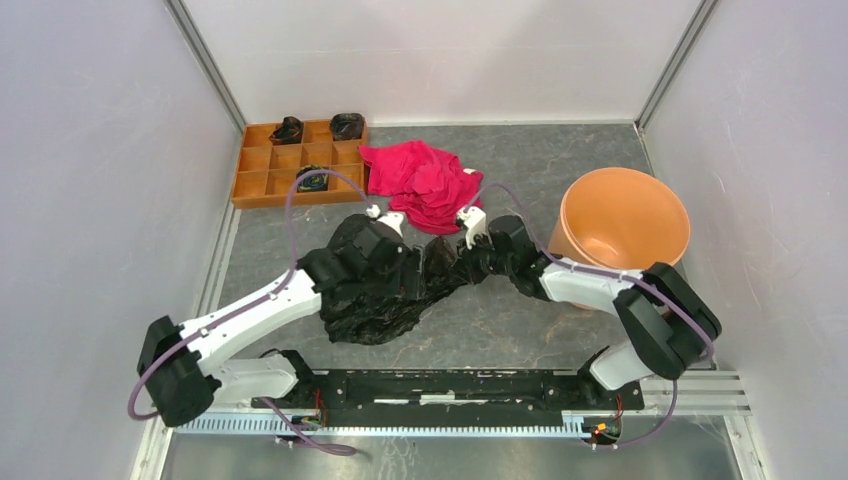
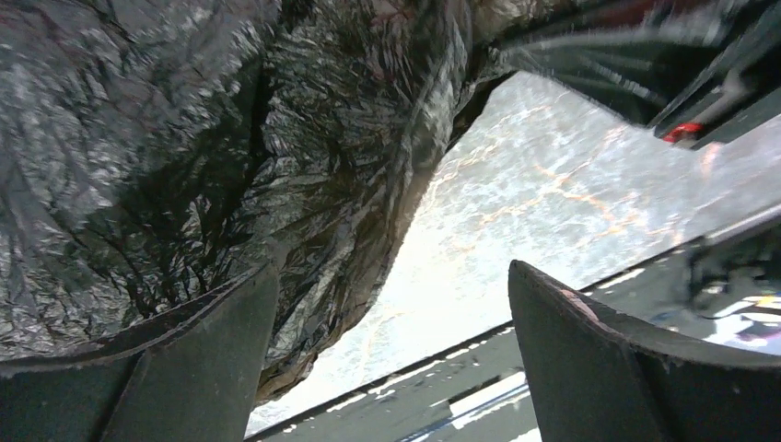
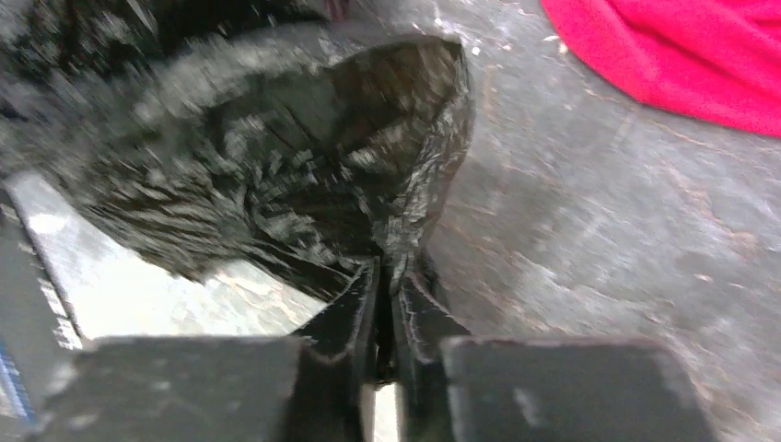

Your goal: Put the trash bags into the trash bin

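The trash bag (image 1: 385, 300), a crumpled black glossy film, lies on the desk (image 1: 520, 325) outside the trash bin (image 1: 640, 200), on the bin's side that faces the left arm. One stretch of it is lifted off the desk and pulled toward the bin.

The right hand (image 3: 387, 281) holds that bin-side stretch. Its fingers are pressed together with a fold of the film pinched between them (the right wrist view is blurred, but the fold can be seen running into the closed gap). This hand is nearer to the bin than any other part of the bag is.

The left hand (image 2: 394, 269) is over the bag's far side from the bin, with its fingers spread wide. The wrinkled film bulges against one finger (image 2: 184, 368), while bare desk shows between the two fingers.

The bin stands upright on the desk, its mouth open upward. A red-pink cloth (image 1: 420, 180) lies further from the arms' bases than the bag, on the same side of the bin. An orange tray (image 1: 262, 185) sits beyond the cloth, further from the bin, with small dark bundles in some of its compartments.
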You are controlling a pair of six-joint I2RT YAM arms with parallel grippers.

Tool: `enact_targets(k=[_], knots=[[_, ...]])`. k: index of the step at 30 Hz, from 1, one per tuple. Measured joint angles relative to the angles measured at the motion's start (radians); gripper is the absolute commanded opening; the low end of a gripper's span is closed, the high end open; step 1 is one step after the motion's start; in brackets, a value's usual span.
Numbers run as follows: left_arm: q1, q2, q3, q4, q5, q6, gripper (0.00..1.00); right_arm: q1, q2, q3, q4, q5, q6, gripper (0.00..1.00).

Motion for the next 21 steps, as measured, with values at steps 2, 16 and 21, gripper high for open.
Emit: enact_targets(k=[2,16,21], knots=[[-0.060,0.034,0.000,-0.006,-0.066,0.000,1.00,0.003,0.042,0.045,-0.004,-0.032,0.028,0.00],[-0.262,0.229,0.058,-0.229,-0.496,-0.138,0.74,-0.069,-0.025,0.255,-0.240,-0.160,0.093,0.00],[-0.264,0.256,0.104,-0.345,-0.634,-0.203,0.43,-0.080,-0.042,0.294,-0.306,-0.187,0.070,0.00]])
